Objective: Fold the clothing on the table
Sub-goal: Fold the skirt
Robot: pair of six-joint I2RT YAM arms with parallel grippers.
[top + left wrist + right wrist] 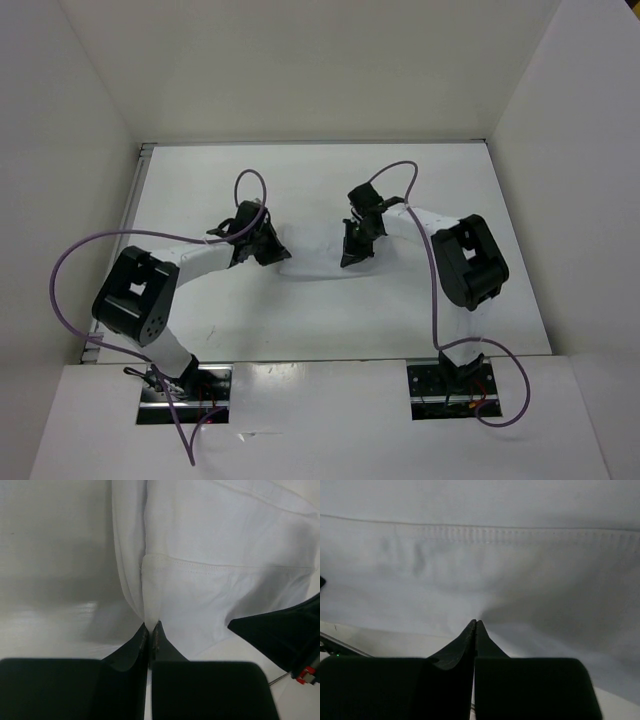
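The clothing is a plain white garment lying on the table under my two grippers, and it barely stands out from the glossy surface in the top view. My left gripper is shut on the clothing's left edge. In the left wrist view the clothing is pinched between the black tips of the left gripper, just below a stitched hem. My right gripper is shut at the middle, near the front edge. In the right wrist view the clothing puckers away from the closed tips of the right gripper.
White walls enclose the table on three sides, and a metal rail runs along its left edge. Purple cables loop off both arms. The right arm's black finger shows at the edge of the left wrist view.
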